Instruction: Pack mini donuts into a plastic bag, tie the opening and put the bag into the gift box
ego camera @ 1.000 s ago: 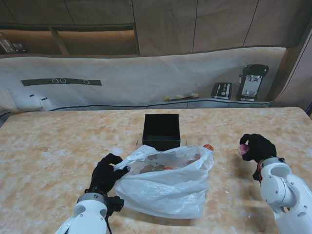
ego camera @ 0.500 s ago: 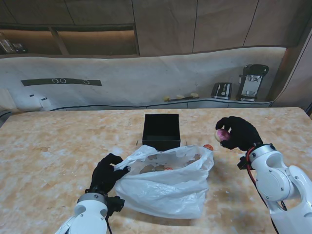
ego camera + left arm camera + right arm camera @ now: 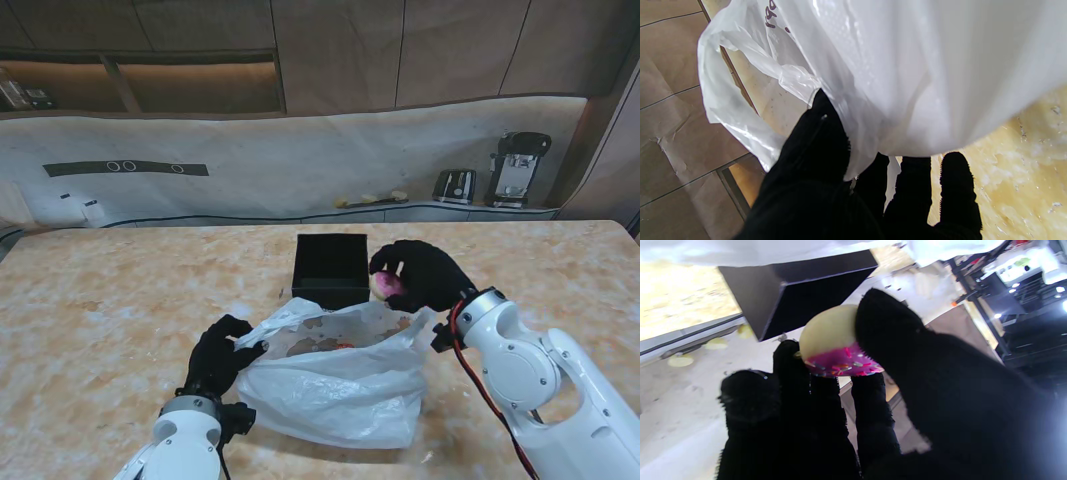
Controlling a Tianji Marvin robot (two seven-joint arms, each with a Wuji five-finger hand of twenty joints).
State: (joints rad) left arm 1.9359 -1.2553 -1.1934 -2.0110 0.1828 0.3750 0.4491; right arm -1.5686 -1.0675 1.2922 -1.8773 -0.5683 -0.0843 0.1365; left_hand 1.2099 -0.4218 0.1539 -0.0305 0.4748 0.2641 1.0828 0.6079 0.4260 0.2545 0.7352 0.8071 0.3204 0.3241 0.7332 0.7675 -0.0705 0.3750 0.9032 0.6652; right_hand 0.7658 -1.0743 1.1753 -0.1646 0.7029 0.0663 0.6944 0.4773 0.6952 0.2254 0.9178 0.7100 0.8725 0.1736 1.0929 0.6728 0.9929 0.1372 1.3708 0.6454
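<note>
A white plastic bag (image 3: pixel 335 380) lies open on the table, with a reddish donut showing inside its mouth. My left hand (image 3: pixel 220 355) holds the bag's left edge; the left wrist view shows its fingers (image 3: pixel 816 146) pinching the film (image 3: pixel 873 66). Over the bag's far right rim hovers my right hand (image 3: pixel 420 277), shut on a pink-frosted mini donut (image 3: pixel 388 285) with sprinkles (image 3: pixel 836 346). The black gift box (image 3: pixel 331 269) stands just beyond the bag and appears behind the donut in the right wrist view (image 3: pixel 796 290).
The marble table (image 3: pixel 100 320) stretches to both sides. Beyond its far edge, a counter holds a toaster (image 3: pixel 455 185) and a coffee machine (image 3: pixel 517 168). The right forearm (image 3: pixel 540 385) crosses the table's near right part.
My right hand carried the pink donut leftward from the table's right side to above the bag's mouth. The left hand and the bag stayed put.
</note>
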